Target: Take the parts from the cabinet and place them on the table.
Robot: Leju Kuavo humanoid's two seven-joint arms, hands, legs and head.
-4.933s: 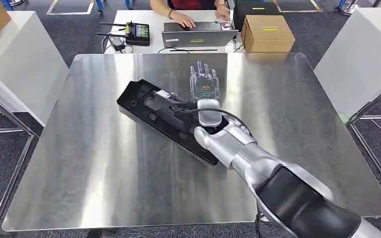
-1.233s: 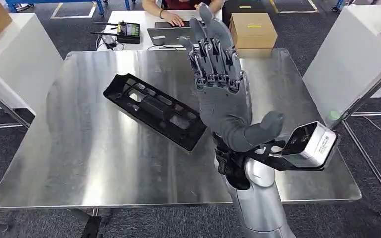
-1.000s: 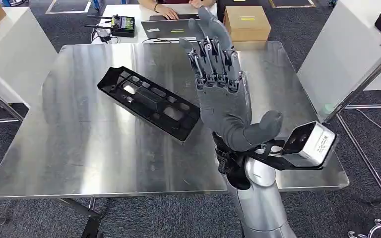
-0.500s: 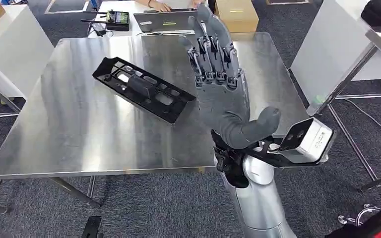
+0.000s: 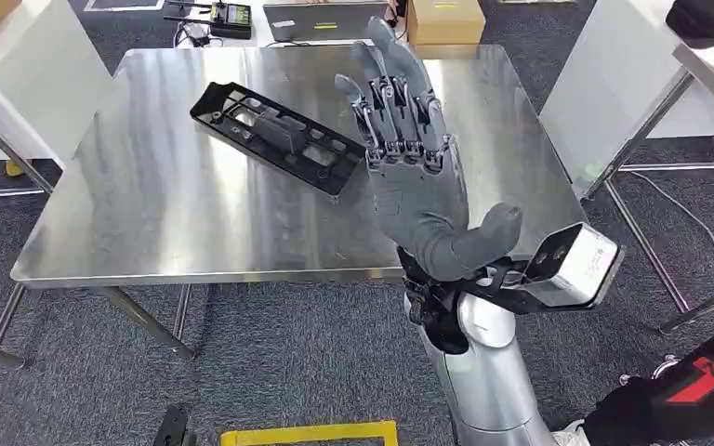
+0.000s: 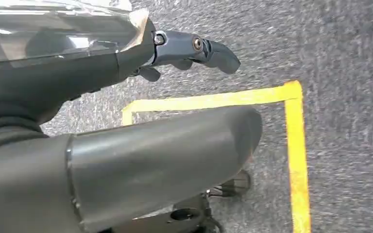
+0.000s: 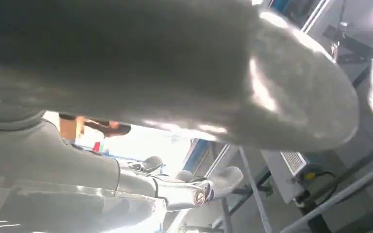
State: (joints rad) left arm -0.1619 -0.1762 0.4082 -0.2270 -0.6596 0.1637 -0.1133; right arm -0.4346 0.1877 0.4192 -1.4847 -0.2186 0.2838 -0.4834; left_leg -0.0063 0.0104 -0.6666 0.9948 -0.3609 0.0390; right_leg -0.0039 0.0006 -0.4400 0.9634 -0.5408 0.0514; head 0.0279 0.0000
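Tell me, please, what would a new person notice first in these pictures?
First comes the right hand, raised upright in the middle of the head view with its fingers spread and nothing in it. Behind it, the long black part lies at a slant on the shiny steel table, toward the far left side. On the grey carpet near the robot, yellow floor tape marks a corner.

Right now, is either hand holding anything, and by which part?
Nothing held. The right hand is raised, fingers spread; the left hand grips nothing. The long black plastic part lies on the steel table.
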